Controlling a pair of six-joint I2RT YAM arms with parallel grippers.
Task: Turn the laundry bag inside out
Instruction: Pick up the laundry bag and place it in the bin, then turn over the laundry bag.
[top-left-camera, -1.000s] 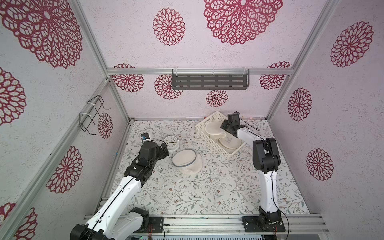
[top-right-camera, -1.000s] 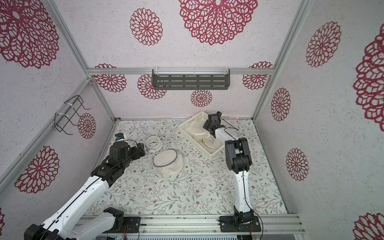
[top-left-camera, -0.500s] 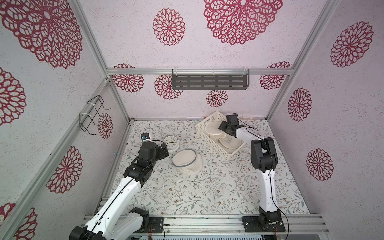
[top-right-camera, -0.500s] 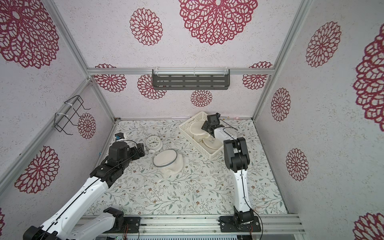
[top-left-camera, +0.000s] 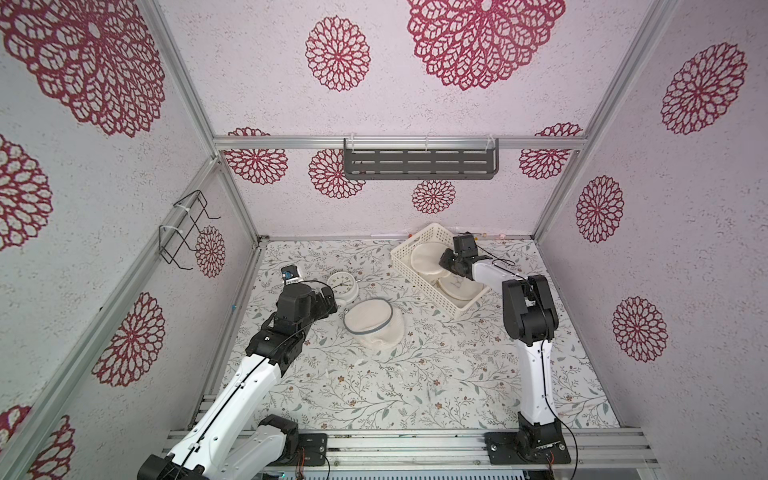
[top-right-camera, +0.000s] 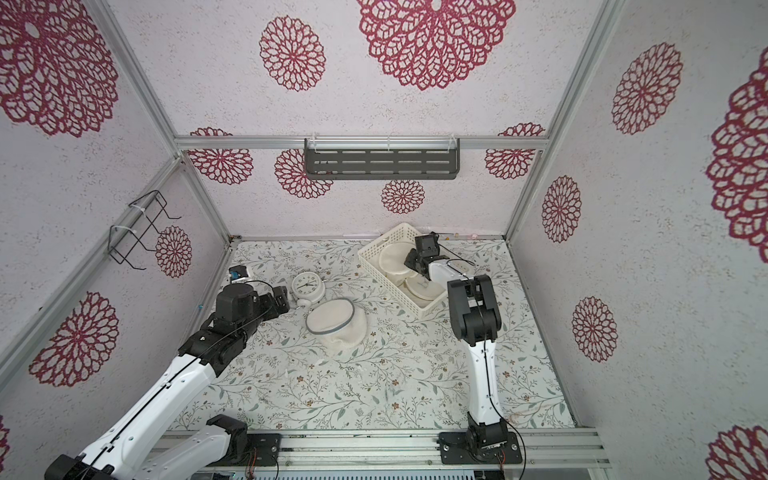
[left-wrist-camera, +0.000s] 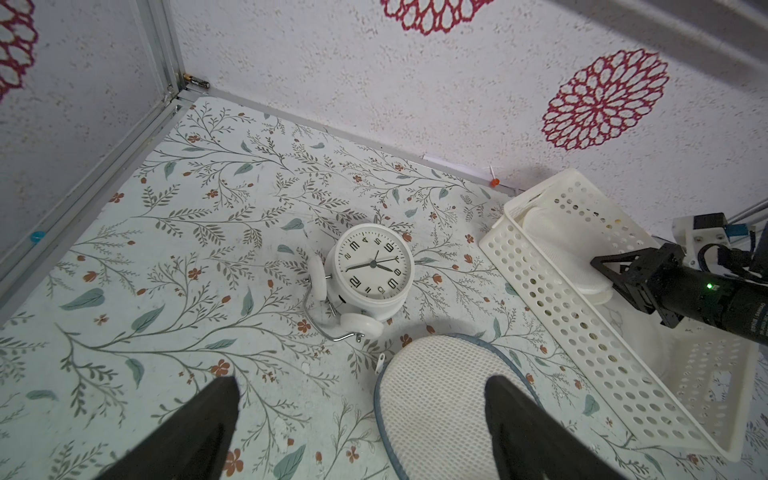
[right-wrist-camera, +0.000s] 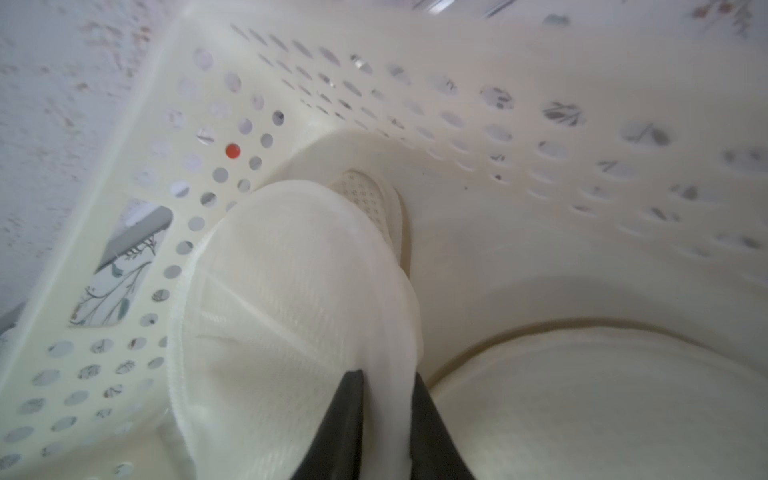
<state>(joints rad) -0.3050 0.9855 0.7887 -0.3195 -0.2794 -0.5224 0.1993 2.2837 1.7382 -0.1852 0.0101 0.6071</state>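
The right gripper is pinching a thin fold of the mesh laundry bag inside the white basket — so little fabric may be slipping free on lifting. The left gripper is hovering spread wide by a blue-rimmed bag

The left arm rises from its base to a high elbow at the front left, then reaches toward the back, and the left gripper hangs with its jaws spread wide. The right arm leans forward and low from its base toward the back, reaching into the basket. There the right gripper pinches a fold of a white laundry bag.
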